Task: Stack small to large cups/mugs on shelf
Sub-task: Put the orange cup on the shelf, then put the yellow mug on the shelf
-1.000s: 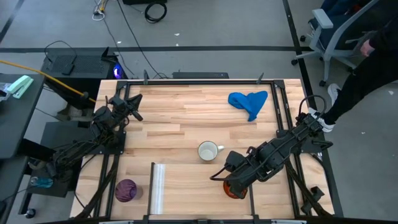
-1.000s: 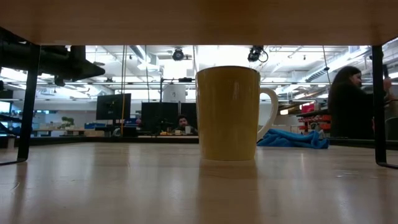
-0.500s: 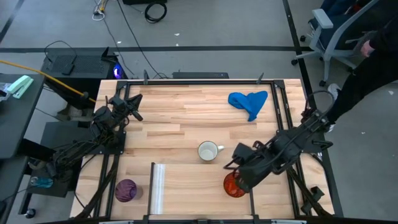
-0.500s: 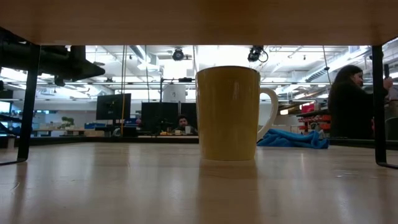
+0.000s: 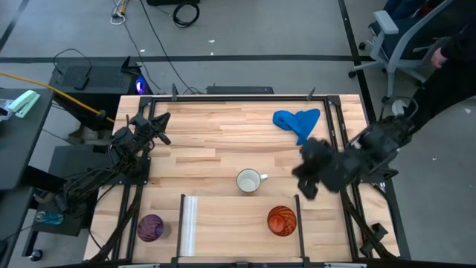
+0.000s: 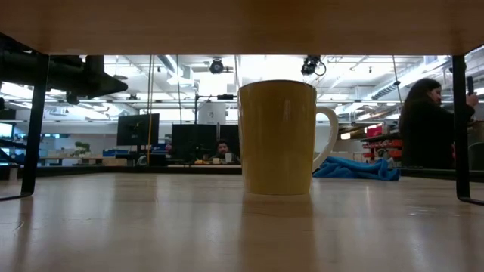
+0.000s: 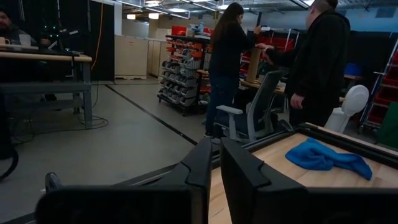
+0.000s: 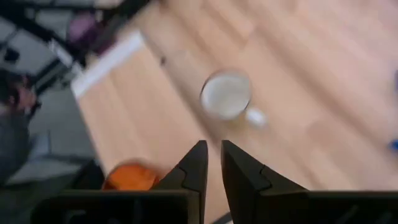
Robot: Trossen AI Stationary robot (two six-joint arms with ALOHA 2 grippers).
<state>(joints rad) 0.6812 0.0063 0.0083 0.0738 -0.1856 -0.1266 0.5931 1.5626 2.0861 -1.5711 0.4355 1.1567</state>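
3 cups on the table: purple cup [image 5: 151, 227] lower left of the high view, white mug [image 5: 248, 181] at centre, orange cup [image 5: 282, 220] lower centre-right. 1 blue cloth [image 5: 297, 122] upper right. 1 pale strip [image 5: 188, 223] and 2 thin dark posts [image 5: 298, 216], all near the bottom edge. 2 arms: left gripper [image 5: 161, 126] at the left edge of the board, right gripper [image 5: 306, 182] right of centre. Left wrist view: 2 people [image 7: 231, 59] standing by 1 office chair [image 7: 256, 115].

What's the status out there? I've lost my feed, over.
Right gripper nearly shut, empty, above the table beside the white mug. Left gripper nearly shut, parked at the table's left edge. Orange cup on the shelf, purple cup outside it. Nothing in the way.
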